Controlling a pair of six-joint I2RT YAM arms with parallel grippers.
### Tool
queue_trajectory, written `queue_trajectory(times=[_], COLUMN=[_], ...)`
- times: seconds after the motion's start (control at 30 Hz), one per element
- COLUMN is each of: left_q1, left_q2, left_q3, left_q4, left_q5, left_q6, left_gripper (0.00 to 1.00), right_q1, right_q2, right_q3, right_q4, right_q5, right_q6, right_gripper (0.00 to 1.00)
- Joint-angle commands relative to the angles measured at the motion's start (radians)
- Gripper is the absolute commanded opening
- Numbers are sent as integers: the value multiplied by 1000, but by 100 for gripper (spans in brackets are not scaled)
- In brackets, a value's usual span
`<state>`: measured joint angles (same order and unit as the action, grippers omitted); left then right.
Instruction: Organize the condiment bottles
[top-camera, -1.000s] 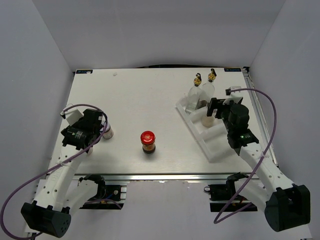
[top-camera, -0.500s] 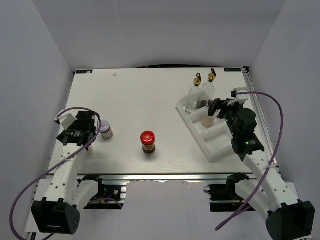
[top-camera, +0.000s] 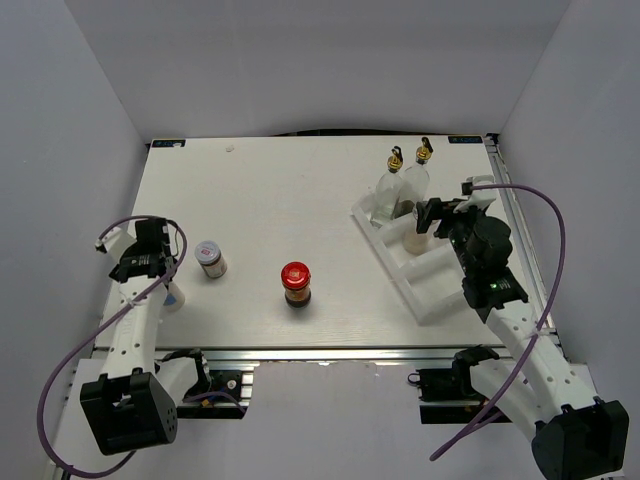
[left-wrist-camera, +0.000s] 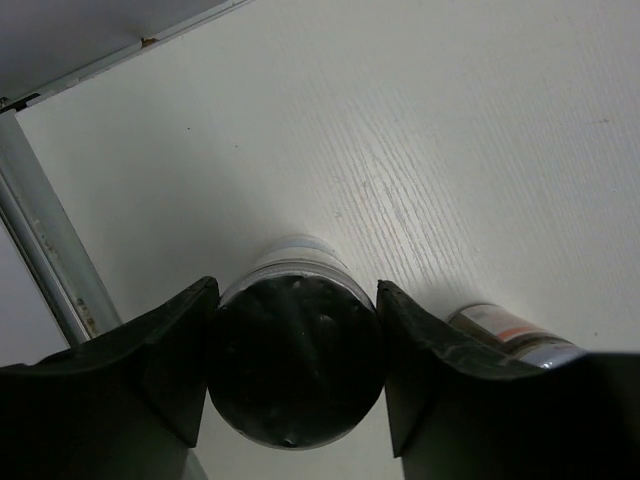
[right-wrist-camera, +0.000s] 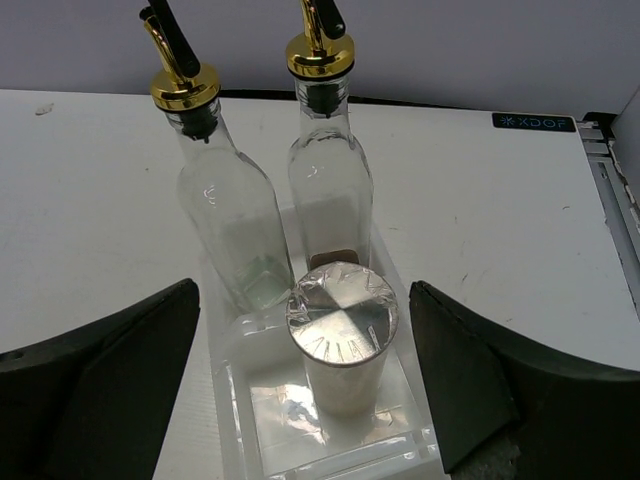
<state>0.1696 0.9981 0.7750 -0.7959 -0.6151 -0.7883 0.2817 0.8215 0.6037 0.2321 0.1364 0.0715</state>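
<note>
1. The left gripper (left-wrist-camera: 295, 290) has its jaws clenched on both sides of a small round container (left-wrist-camera: 295, 375) with a dark top. The container stands on the table well away from the white divided tray (top-camera: 432, 292), farther from it than the white-lidded jar (top-camera: 210, 257).
2. Lift straight up. The white-lidded jar stands near on the tray side, and a sideways drag could clip it.
3. Carry toward the tray high enough to pass the red-lidded jar (top-camera: 296, 282), which stands between.
4. The right gripper (right-wrist-camera: 302, 290) is released wide, its fingers either side of the silver-lidded shaker (right-wrist-camera: 342, 320) without touching it. The shaker sits in the tray just in front of the two cruets (right-wrist-camera: 225, 210).
5. Aim for a compartment at the tray's nearer end — it looks free — and move the right arm clear of it first.
</note>
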Motion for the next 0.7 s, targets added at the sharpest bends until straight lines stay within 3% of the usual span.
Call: queue_trajectory(times=[0.0, 0.03, 0.17, 0.23, 0.27, 0.33, 0.53, 0.67], left_q1=[8, 7, 8, 8, 7, 7, -44, -263], left_q2=[-10, -18, -56, -84, -90, -102, -108, -56], left_q3=[0, 1, 33, 73, 92, 156, 306, 389], left_q4=[21, 36, 61, 72, 73, 93, 245, 265], left_q5=[38, 73, 156, 182, 199, 227, 452, 350], left_q6=[24, 35, 81, 101, 104, 112, 141, 170], left_gripper=[61, 48, 20, 17, 9, 2, 0, 0], right_q1=[-4, -3, -4, -4, -4, -4, -15, -52], right_q2=[-28, -30, -48, -59, -64, -73, -74, -44], right_q3=[-10, -10, -13, -13, -15, -16, 7, 25], right_q4=[33, 32, 23, 15, 13, 6, -54, -79], right_q5=[32, 38, 74, 95, 104, 158, 351, 368], right_q6=[-1, -1, 11, 27, 33, 60, 145, 174], right_gripper=[89, 90, 89, 89, 89, 89, 89, 89])
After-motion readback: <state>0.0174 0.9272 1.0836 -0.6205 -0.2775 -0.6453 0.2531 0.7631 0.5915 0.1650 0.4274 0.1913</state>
